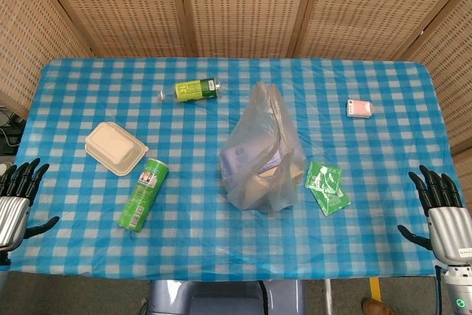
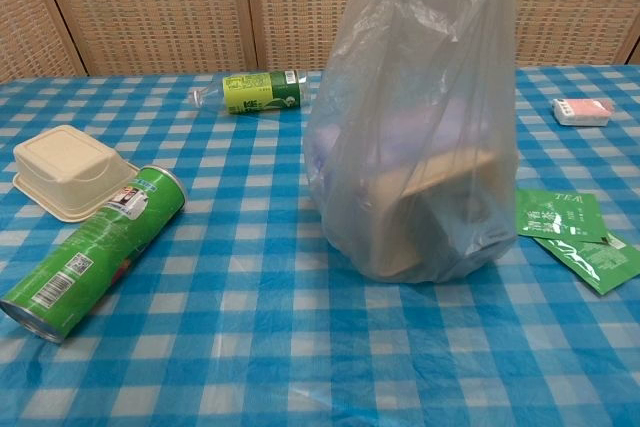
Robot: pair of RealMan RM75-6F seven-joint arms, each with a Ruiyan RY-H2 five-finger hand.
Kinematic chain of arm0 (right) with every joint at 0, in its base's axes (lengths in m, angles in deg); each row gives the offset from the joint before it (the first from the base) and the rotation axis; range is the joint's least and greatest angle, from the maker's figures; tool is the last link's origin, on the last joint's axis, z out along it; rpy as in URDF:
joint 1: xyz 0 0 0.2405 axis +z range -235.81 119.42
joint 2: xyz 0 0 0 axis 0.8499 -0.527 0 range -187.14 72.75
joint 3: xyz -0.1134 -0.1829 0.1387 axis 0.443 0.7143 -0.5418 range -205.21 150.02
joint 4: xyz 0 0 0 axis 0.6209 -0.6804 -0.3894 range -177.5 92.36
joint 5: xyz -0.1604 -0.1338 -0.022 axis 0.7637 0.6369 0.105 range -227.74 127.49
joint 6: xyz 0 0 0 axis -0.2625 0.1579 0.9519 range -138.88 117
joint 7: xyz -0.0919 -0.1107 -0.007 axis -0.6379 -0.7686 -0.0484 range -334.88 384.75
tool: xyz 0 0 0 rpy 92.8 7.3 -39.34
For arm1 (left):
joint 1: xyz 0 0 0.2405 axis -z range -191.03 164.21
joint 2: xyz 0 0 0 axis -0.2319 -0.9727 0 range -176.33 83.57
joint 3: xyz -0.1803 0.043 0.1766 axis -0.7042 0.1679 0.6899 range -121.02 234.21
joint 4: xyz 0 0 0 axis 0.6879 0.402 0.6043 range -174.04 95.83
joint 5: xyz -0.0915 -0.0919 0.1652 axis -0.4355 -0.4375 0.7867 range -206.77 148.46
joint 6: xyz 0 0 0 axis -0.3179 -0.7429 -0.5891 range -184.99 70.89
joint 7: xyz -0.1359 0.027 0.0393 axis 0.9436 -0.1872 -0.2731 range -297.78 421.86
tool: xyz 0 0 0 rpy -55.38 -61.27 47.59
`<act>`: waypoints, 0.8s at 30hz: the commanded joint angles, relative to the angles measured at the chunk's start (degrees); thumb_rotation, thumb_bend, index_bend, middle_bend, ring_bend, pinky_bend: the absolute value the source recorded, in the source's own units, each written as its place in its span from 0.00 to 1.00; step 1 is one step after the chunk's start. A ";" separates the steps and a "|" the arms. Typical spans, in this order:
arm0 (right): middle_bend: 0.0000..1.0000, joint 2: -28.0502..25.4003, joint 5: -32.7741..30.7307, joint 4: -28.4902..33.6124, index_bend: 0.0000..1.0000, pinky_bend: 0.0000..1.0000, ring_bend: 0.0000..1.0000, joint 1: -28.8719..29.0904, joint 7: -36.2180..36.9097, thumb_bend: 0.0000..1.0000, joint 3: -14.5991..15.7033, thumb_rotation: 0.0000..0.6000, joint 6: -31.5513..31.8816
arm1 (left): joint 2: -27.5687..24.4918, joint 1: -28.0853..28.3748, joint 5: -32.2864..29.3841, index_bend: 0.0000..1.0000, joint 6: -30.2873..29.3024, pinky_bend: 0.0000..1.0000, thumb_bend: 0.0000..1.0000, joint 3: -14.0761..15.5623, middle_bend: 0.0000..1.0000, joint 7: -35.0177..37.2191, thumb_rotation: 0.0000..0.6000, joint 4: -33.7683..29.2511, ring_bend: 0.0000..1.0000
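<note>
Both hands rest empty with fingers spread at the near table corners, the left hand nearest the green chip can lying on its side, the right hand nearest the green tea packets beside the standing plastic bag.

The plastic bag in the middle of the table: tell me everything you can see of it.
The plastic bag is thin, translucent and greyish, standing upright on the blue checked tablecloth near the table's middle, its top bunched and crumpled. Through the film show a tan box-like shape low down and something pale purple above it; what they are cannot be told. Neither hand touches it. The green tea packets lie just beside its base, seemingly apart from it.
</note>
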State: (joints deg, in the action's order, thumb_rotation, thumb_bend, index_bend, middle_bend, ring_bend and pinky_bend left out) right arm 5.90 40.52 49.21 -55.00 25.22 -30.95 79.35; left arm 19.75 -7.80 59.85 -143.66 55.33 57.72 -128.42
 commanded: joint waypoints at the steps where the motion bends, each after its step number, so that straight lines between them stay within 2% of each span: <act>1: 0.00 0.01 -0.11 -0.12 0.00 0.00 0.00 0.18 0.46 0.00 0.02 1.00 -0.46 | -0.11 0.04 -0.11 0.00 -0.01 0.00 0.00 -0.13 0.00 0.21 1.00 -0.11 0.00; 5: 0.00 -0.72 0.45 -0.31 0.00 0.00 0.00 1.10 4.13 0.00 0.28 1.00 -2.06 | -0.12 0.05 -0.02 0.00 -0.33 0.00 0.00 -0.33 0.00 0.55 1.00 0.07 0.00; 9: 0.00 -2.58 1.54 -1.49 0.00 0.00 0.00 3.78 16.19 0.00 -0.89 1.00 -3.93 | -0.05 0.22 -0.28 0.00 -0.31 0.00 0.00 -0.70 0.00 1.20 1.00 0.38 0.00; 11: 0.00 -4.67 2.34 -1.72 0.00 0.00 0.00 5.87 25.36 0.00 -1.89 1.00 -5.22 | 0.06 0.50 -0.53 0.00 0.14 0.00 0.00 -0.87 0.00 1.21 1.00 0.54 0.00; 13: 0.00 -8.31 4.54 -1.80 0.00 0.00 0.00 9.18 39.76 0.00 -3.03 1.00 -6.72 | 0.24 0.90 -1.16 0.00 0.90 0.00 0.00 -1.17 0.00 0.98 1.00 0.61 0.00; 16: 0.00 -12.18 6.84 -2.62 0.00 0.00 0.00 13.40 54.81 0.00 -3.90 1.00 -9.09 | 0.53 1.30 -2.12 0.00 1.69 0.00 0.00 -1.62 0.00 0.53 1.00 0.81 0.00; 18: 0.00 -14.38 7.50 -3.37 0.01 0.00 0.00 17.20 63.62 0.00 -5.01 1.00 -11.74 | 0.74 1.58 -2.70 0.00 2.38 0.00 0.00 -1.76 0.00 0.36 1.00 0.91 0.00; 21: 0.00 -16.65 7.26 -3.61 0.01 0.00 0.00 21.89 73.07 0.00 -6.39 1.00 -15.63 | 1.04 1.94 -3.42 0.00 3.08 0.00 0.00 -2.04 0.00 -0.02 1.00 1.11 0.00; 22: 0.00 -17.65 7.31 -2.86 0.01 0.00 0.00 24.68 78.56 0.00 -7.31 1.00 -17.95 | 1.23 2.10 -4.00 0.00 3.36 0.00 0.00 -2.36 0.00 -0.09 1.00 1.20 0.00; 24: 0.00 -19.13 8.32 -3.10 0.02 0.00 0.00 27.76 84.46 0.00 -7.33 1.00 -21.08 | 1.38 2.30 -4.67 0.00 3.72 0.00 0.00 -2.68 0.00 -0.25 1.00 1.22 0.00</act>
State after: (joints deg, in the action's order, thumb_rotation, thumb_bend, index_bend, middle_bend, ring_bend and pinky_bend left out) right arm -6.88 46.25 46.73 -37.59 93.02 -35.49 66.83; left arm 20.98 -5.67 55.50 -140.19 52.88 57.60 -127.26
